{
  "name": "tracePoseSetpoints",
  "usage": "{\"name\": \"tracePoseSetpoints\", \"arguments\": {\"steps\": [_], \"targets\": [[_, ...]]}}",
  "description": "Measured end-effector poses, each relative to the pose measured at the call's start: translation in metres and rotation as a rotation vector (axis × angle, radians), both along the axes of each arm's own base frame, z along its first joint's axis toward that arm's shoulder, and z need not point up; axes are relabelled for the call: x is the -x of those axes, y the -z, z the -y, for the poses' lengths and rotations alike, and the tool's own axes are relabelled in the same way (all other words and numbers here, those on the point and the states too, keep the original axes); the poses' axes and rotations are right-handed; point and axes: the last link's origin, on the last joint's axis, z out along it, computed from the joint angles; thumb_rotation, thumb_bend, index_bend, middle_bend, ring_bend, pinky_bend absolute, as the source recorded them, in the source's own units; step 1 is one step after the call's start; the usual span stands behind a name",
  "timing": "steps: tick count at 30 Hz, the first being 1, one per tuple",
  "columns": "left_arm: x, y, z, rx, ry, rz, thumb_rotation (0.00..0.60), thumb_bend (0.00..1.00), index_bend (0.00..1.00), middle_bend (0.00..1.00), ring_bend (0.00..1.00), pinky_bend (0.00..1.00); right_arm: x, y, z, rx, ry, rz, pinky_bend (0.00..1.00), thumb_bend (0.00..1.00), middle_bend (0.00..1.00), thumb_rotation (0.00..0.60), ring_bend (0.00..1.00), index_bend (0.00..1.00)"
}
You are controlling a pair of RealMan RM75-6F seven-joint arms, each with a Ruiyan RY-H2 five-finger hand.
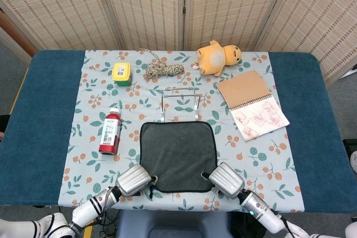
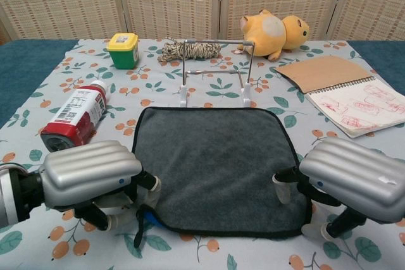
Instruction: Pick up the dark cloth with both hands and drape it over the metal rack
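Dark cloth [image 2: 218,162] is laid flat on table [image 1: 44,110], just before metal rack [image 2: 215,71]. L hand [image 2: 88,175] & R hand [image 2: 351,178] are set at its near corners; grip can't be told.

A blue tabletop [image 1: 39,115] carries a floral sheet [image 1: 89,154] printed with leaves and orange berries. On the sheet's left side a red bottle [image 1: 110,132] lies flat, its white cap pointing toward the far edge. Farther back stands a green tub [image 1: 121,74] with a yellow lid, and just beside it to the right lies a coil of rope [image 1: 163,70]. A yellow plush toy [image 1: 218,57] lies near the far edge. An open notebook [image 1: 252,104] with a brown cover and red drawings lies at the right. Woven screens [image 1: 178,4] stand behind.
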Motion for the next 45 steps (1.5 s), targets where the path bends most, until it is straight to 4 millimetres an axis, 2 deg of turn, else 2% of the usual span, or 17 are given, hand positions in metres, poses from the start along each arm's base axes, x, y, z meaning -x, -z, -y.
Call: {"name": "tracePoseSetpoints", "arguments": {"steps": [4, 9, 17, 23, 31, 45], "targets": [[0.0, -0.001, -0.001, -0.002, -0.002, 0.002, 0.6, 0.49, 0.53, 0.94, 0.84, 0.96, 0.0, 0.004, 0.003, 0.0, 0.005, -0.004, 0.94, 0.18, 0.89, 0.6, 0.81, 0.49], [0.001, -0.001, -0.001, -0.002, -0.005, 0.004, 0.6, 0.49, 0.53, 0.94, 0.84, 0.96, -0.003, 0.008, 0.008, 0.0, 0.011, 0.002, 0.94, 0.28, 0.89, 0.6, 0.81, 0.5], [0.003, -0.004, -0.003, -0.009, -0.01, 0.008, 0.6, 0.49, 0.53, 0.94, 0.84, 0.96, -0.002, 0.01, 0.009, -0.005, 0.01, 0.007, 0.94, 0.39, 0.9, 0.6, 0.82, 0.59], [0.002, -0.009, -0.008, -0.02, -0.026, 0.025, 0.6, 0.49, 0.53, 0.94, 0.84, 0.96, -0.007, 0.005, 0.011, 0.007, 0.017, 0.054, 0.95, 0.41, 0.91, 0.6, 0.82, 0.64], [-0.015, -0.029, -0.029, -0.05, -0.05, 0.1, 0.6, 0.49, 0.53, 0.95, 0.85, 0.96, -0.027, -0.015, 0.022, 0.071, 0.015, 0.158, 0.95, 0.41, 0.91, 0.6, 0.83, 0.65], [-0.073, -0.083, -0.089, -0.143, -0.083, 0.286, 0.6, 0.49, 0.53, 0.96, 0.85, 0.97, -0.065, -0.07, 0.066, 0.233, 0.009, 0.287, 0.95, 0.41, 0.91, 0.6, 0.83, 0.65]]}}
